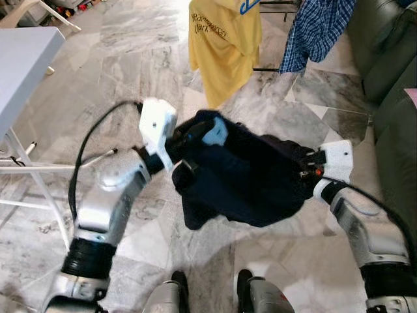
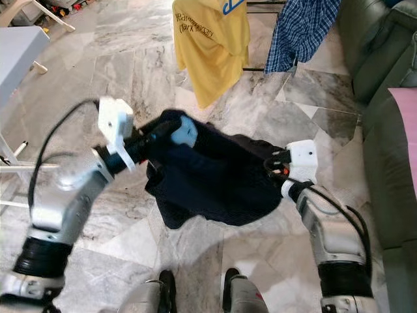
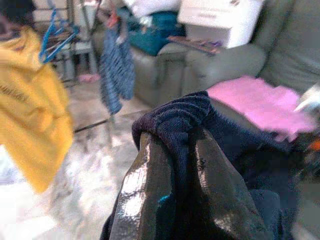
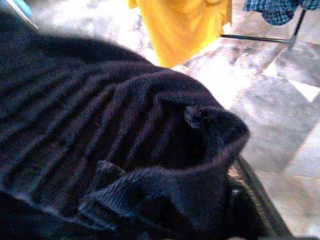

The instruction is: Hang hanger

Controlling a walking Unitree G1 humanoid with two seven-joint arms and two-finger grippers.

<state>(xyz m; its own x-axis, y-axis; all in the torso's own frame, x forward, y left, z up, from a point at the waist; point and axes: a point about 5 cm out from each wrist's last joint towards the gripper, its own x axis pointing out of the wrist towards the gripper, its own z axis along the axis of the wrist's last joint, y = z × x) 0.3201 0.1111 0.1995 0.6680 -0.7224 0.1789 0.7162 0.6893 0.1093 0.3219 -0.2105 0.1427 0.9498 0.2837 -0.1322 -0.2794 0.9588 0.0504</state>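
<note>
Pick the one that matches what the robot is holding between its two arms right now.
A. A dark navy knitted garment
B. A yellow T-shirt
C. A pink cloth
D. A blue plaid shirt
A: the dark navy knitted garment is stretched between the left tool and the right tool, while the yellow T-shirt and the blue plaid shirt hang further off.

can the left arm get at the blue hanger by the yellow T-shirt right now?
Probably not. The left tool is shut on the dark sweater, holding it up with the right tool. The blue hanger is off by the yellow T-shirt, and reaching it means letting go of the knit.
</note>
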